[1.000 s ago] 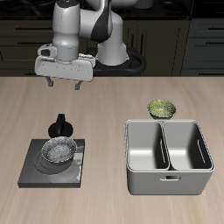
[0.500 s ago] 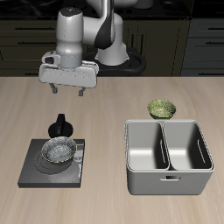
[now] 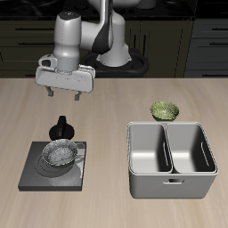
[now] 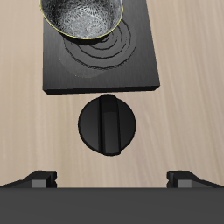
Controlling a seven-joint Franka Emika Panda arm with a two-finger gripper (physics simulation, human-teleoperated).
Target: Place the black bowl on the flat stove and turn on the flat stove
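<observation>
Gripper hung open and empty above the table, well clear of it, fingers spread wide; we saw nothing between them. Beneath it, nearer the front edge, we noted the flat stove with the black bowl sitting on its ring marks. We logged its black round knob at the stove's back edge. Beside the stove stood a grey two-compartment bin, an olive-green bowl just behind that.
</observation>
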